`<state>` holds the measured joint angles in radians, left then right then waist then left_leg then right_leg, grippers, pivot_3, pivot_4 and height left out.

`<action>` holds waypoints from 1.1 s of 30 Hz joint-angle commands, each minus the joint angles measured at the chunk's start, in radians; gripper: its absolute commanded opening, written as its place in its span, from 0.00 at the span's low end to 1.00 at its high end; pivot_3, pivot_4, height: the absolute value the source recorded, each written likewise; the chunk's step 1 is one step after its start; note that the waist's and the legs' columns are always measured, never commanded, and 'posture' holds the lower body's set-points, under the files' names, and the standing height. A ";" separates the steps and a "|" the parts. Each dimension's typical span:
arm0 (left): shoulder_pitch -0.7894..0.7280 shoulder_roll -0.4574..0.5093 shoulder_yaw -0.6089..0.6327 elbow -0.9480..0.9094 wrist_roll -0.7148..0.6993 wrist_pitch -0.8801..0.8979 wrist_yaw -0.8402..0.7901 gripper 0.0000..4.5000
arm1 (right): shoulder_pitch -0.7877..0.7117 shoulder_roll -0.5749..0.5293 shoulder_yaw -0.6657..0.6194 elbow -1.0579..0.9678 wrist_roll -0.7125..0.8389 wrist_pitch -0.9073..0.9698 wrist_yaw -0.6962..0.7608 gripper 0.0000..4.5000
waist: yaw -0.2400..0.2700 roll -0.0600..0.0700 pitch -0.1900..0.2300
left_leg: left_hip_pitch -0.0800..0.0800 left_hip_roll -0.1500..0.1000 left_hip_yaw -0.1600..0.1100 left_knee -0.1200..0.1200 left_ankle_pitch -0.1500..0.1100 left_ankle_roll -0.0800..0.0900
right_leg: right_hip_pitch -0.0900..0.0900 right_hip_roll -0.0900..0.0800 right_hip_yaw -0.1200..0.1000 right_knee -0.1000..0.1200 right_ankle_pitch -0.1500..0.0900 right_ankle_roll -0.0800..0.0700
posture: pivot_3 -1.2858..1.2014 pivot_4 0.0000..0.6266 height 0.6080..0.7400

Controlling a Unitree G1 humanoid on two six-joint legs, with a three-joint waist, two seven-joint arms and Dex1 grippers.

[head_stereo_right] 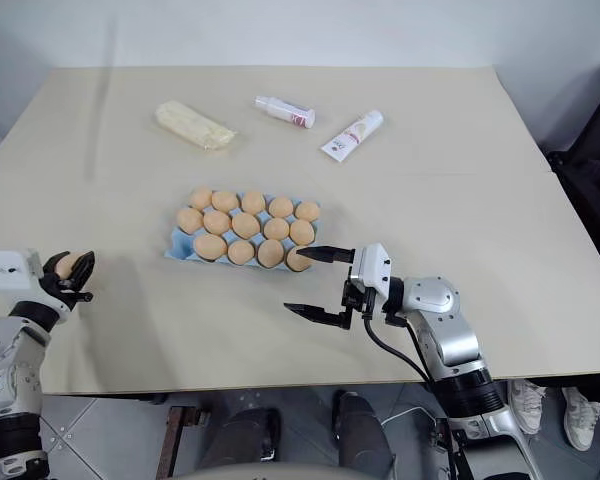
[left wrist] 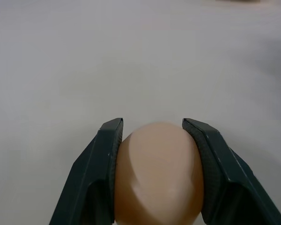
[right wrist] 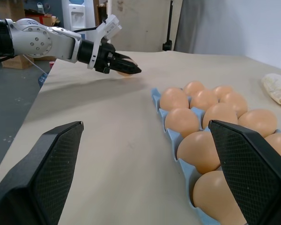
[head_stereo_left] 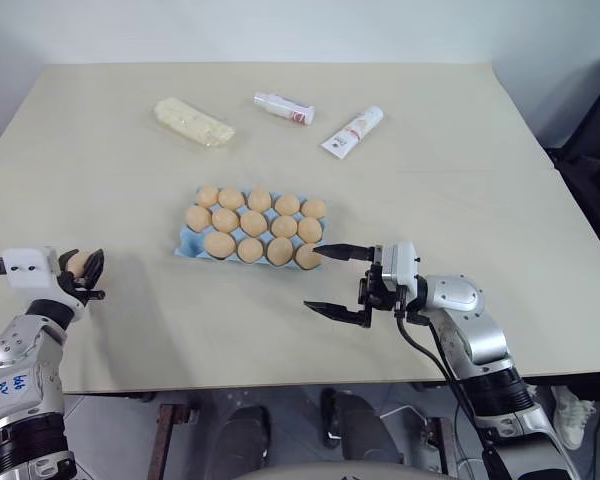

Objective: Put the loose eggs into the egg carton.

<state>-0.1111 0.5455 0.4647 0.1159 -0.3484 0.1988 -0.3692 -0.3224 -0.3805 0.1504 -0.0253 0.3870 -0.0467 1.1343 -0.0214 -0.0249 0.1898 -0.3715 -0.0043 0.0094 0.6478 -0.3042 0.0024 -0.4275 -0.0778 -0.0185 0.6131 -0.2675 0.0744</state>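
Head views: nearest the camera, at about 8 o'clock on the table (head_stereo_left: 460, 330), the left gripper (head_stereo_left: 88, 268) is clamped on one egg (head_stereo_left: 77, 263), held just above the surface near the front left edge; at about 5 o'clock the right gripper (head_stereo_left: 332, 280) points toward the robot's left with its two fingers spread wide and nothing between them, the upper fingertip just beside the carton's near right corner; the carton (head_stereo_left: 187, 243) lies near the table's middle, pale blue, its cups filled with tan eggs except the empty near left one; at 12 o'clock, well apart from the carton, a white bottle (head_stereo_left: 283, 107) lies on its side; toward 1 o'clock a white tube (head_stereo_left: 352, 132); toward 11 o'clock a pale yellow block (head_stereo_left: 193, 121).

Left wrist view: egg (left wrist: 158, 173) pinched between both black fingers (left wrist: 98, 178), pads touching its sides; bare table beyond.

Right wrist view: own fingers (right wrist: 42, 173) stand far apart, empty; carton (right wrist: 173, 138) with its eggs between them and beside the far one; the left gripper (right wrist: 124, 68) with its egg across the table.
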 commanded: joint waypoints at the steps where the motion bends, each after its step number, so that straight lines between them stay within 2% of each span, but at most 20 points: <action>1: -0.062 0.006 -0.129 -0.112 0.012 -0.043 -0.112 0.40 | 0.012 -0.009 -0.016 -0.038 0.001 -0.015 -0.015 1.00 | 0.012 0.000 0.000 | 0.000 0.000 0.000 0.000 0.000 0.000 | 0.000 0.000 0.000 0.000 0.000 0.000 | 0.52 0.24 1.00; 5: -0.132 -0.008 -0.247 -0.120 0.028 -0.048 -0.186 0.40 | 0.020 -0.011 -0.020 -0.045 -0.007 -0.017 -0.035 1.00 | 0.017 0.000 0.000 | 0.000 0.000 0.000 0.001 0.000 0.000 | 0.000 0.000 0.000 0.000 0.000 0.000 | 0.52 0.24 1.00; 10: -0.184 -0.031 -0.305 -0.078 0.043 -0.049 -0.210 0.40 | 0.039 -0.011 -0.022 -0.068 -0.013 -0.019 -0.064 1.00 | 0.010 0.000 0.000 | 0.000 0.000 0.001 -0.001 0.000 0.000 | -0.001 0.001 0.001 0.000 0.000 0.000 | 0.52 0.24 1.00; 14: -0.204 -0.030 -0.291 -0.038 0.050 -0.063 -0.208 0.65 | 0.058 -0.011 -0.022 -0.097 -0.012 -0.013 -0.086 1.00 | 0.016 0.000 0.000 | 0.000 0.000 0.001 0.001 0.000 0.000 | 0.000 0.001 0.001 0.001 0.000 0.000 | 0.52 0.24 1.00; 19: -0.152 0.027 -0.209 -0.122 -0.027 -0.028 -0.267 1.00 | 0.083 -0.024 -0.032 -0.129 -0.005 0.000 -0.101 1.00 | 0.016 0.000 0.000 | 0.000 0.000 0.001 0.003 0.000 0.000 | 0.000 0.001 0.001 0.003 0.000 0.001 | 0.52 0.24 1.00; 26: 0.068 0.203 -0.037 -0.197 -0.093 -0.055 -0.461 1.00 | 0.118 -0.088 -0.078 -0.130 0.014 0.011 -0.089 1.00 | 0.009 0.001 0.000 | 0.000 0.000 0.001 0.000 0.000 0.000 | -0.001 0.001 0.001 0.001 0.000 -0.001 | 0.52 0.24 1.00; 33: 0.252 0.276 0.021 -0.232 -0.084 -0.109 -0.573 1.00 | 0.144 -0.177 -0.153 -0.099 0.026 0.018 -0.074 1.00 | 0.020 0.001 0.001 | 0.000 0.000 0.000 -0.001 0.000 0.001 | 0.000 0.000 0.001 -0.002 -0.001 -0.002 | 0.52 0.24 1.00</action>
<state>0.1291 0.7944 0.4496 -0.0711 -0.4194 0.1087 -0.9159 -0.1825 -0.5398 0.0293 -0.1089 0.3903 -0.0273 1.0524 -0.0013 -0.0239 0.1905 -0.3711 -0.0039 0.0094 0.6471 -0.3045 0.0034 -0.4274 -0.0781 -0.0177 0.6115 -0.2695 0.0709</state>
